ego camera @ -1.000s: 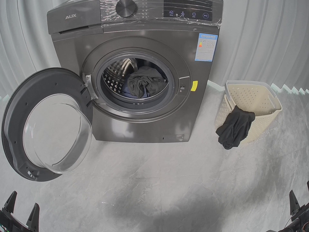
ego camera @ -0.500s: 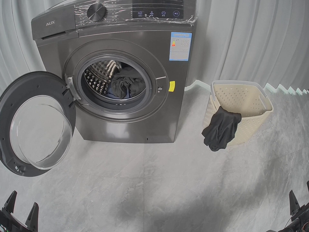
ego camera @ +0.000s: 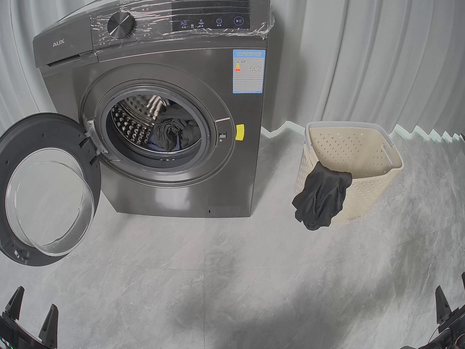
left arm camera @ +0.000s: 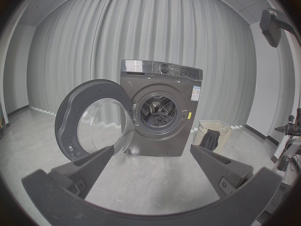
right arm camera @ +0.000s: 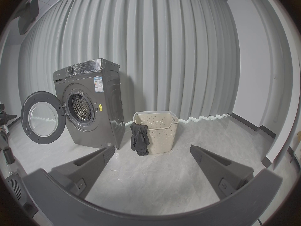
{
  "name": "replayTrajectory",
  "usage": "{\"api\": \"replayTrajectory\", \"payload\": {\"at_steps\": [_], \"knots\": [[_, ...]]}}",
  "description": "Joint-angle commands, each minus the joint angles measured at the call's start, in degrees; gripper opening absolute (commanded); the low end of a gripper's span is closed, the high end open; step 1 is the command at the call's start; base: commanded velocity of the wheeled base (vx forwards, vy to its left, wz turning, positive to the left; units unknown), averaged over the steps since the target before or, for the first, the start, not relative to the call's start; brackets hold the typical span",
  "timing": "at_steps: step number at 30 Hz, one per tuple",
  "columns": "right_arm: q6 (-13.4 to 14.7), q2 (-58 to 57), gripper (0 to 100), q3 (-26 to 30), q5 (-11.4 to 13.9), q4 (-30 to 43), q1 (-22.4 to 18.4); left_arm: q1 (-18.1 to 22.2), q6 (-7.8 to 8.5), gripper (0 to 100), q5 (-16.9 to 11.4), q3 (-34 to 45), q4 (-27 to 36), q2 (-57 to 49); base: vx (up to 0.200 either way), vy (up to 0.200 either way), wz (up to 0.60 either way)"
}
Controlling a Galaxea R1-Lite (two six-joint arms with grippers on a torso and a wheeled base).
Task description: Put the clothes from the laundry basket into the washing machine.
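A grey front-loading washing machine (ego camera: pixel 160 103) stands with its round door (ego camera: pixel 46 190) swung wide to the left. Dark clothes (ego camera: pixel 172 131) lie inside its drum. To its right a cream laundry basket (ego camera: pixel 356 163) sits on the floor, with a black garment (ego camera: pixel 322 197) draped over its front rim and hanging outside. My left gripper (left arm camera: pixel 152 153) is open and empty, low at the head view's bottom left, far from the machine (left arm camera: pixel 161 107). My right gripper (right arm camera: pixel 152 153) is open and empty, facing the basket (right arm camera: pixel 158 129) and the black garment (right arm camera: pixel 139 138) from a distance.
Grey marble-look floor (ego camera: pixel 242 277) stretches open between me and the machine. Pale curtains (ego camera: pixel 363 49) line the back wall. The open door juts out over the floor at the left.
The whole head view has shifted, so machine and basket sit further left in the picture; the camera has turned right. Both grippers have moved a little, at the same height, and stay open.
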Motion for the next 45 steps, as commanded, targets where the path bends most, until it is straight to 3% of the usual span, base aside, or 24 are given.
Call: {"api": "replayTrajectory", "payload": {"at_steps": [1, 25, 31, 45], "knots": [[0.1, -0.4, 100, 0.0, 0.0, 0.0, 0.0, 0.0, 0.13, 100, -0.1, 0.9, 0.0, -0.8, 0.000, -0.200, 0.00], [-0.3, -0.3, 100, -0.1, 0.0, 0.3, 0.0, 0.0, -0.13, 100, -0.7, 1.0, -0.2, -0.8, 0.000, -0.200, 0.00], [-0.3, -0.4, 100, -0.1, 0.0, 0.4, 0.0, 0.0, -0.30, 100, -0.7, 1.0, -0.2, -0.8, 0.000, 0.000, 0.00], [-0.4, -0.3, 100, -0.1, -0.1, 0.5, 0.0, 0.0, -0.57, 100, -0.8, 0.9, -0.1, -0.8, 0.200, 0.000, 0.00]]}}
